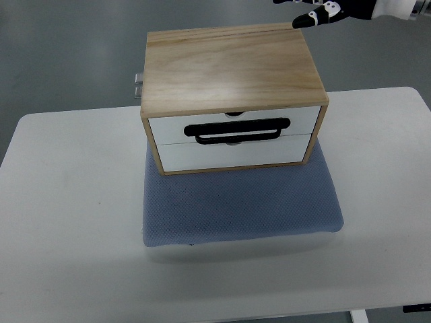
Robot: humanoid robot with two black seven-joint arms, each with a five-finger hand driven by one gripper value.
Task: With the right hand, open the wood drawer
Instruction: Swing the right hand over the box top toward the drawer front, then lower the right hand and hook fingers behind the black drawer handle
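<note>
White table (pixel 67 222) is seen nearest, bare at 6 o'clock; a blue mat (pixel 236 202) is laid on it at centre, slightly askew. Wood drawer box (pixel 232 97) is seated on the mat's far half, front turned toward the camera, both white drawer fronts judged closed and flush. Black handle (pixel 239 130) is mounted on the upper one. Right hand (pixel 316 15) is held at 1 o'clock beyond the box's far corner, clear of it, fingers extended and apart, nothing gripped. For a clean pull: the handle should be approached from the front, fingers hooked behind the bar, force kept straight toward 6 o'clock. Box sliding on the mat should be expected.
</note>
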